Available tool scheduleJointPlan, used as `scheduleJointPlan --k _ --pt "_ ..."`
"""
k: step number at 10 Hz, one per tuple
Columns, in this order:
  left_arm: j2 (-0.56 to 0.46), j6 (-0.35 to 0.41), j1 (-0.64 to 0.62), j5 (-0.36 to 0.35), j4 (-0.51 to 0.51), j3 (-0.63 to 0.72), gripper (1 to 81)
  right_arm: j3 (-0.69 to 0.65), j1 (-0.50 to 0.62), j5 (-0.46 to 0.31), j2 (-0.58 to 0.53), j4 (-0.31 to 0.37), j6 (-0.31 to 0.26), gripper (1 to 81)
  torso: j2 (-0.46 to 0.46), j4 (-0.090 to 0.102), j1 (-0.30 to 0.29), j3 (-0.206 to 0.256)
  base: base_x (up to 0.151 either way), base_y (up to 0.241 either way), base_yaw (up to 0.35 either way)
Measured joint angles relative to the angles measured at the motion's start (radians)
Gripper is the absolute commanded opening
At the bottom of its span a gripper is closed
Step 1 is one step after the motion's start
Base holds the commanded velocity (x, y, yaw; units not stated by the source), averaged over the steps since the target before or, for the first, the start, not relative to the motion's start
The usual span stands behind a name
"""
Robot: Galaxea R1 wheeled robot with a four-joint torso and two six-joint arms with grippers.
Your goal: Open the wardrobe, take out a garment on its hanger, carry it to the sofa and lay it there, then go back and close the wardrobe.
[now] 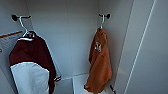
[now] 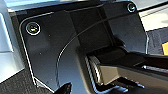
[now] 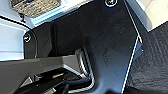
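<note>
Wardrobe (image 1: pixel 75 37) open; orange garment (image 1: pixel 100 65) on hanger (image 1: pixel 102 21) inside, R side; end effector states: can't tell.

One wardrobe (image 1: pixel 75 37), open, white interior. Two garments hanging inside: one orange garment (image 1: pixel 100 65), one maroon garment with a white lower body. Two hangers: one white hanger (image 1: pixel 102 22) carrying orange garment, one white hanger (image 1: pixel 25 33) carrying maroon one. Two dark hooks on inner walls: one hook (image 1: pixel 107 16) above orange garment, one hook (image 1: pixel 15 17) above maroon one. One open door panel (image 1: pixel 147 55) beside orange garment. One woven basket (image 3: pixel 35 7) in right wrist view.
</note>
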Motion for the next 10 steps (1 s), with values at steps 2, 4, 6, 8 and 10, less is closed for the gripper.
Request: scheduleJointPlan --k 2,4,6,8,10 --pt "-0.023 0.007 -0.07 -0.005 0.003 0.023 81.1 0.0 0.0 0.0 0.0 0.0 0.0 81.1 0.0 0.0 0.0 0.0 0.0 0.0 0.0" --pt "-0.041 0.021 -0.104 0.003 0.022 0.095 81.1 0.0 0.0 0.001 0.0 0.0 0.0 81.1 0.0 0.0 0.0 0.0 0.0 0.0 0.0" --pt "-0.039 0.021 -0.158 0.011 0.033 0.137 81.1 0.0 0.0 0.004 0.0 0.0 0.0 81.1 0.0 0.0 0.0 0.0 0.0 0.0 0.0" --pt "-0.052 0.021 -0.229 0.018 0.041 0.138 81.1 0.0 0.0 0.007 0.0 0.003 0.0 81.1 0.0 0.0 0.0 0.0 0.0 0.0 0.0" --pt "-0.068 0.021 -0.263 0.063 0.046 0.172 81.1 0.0 0.0 0.008 0.0 0.004 0.0 81.1 0.0 0.0 0.0 0.0 0.0 0.0 0.0"
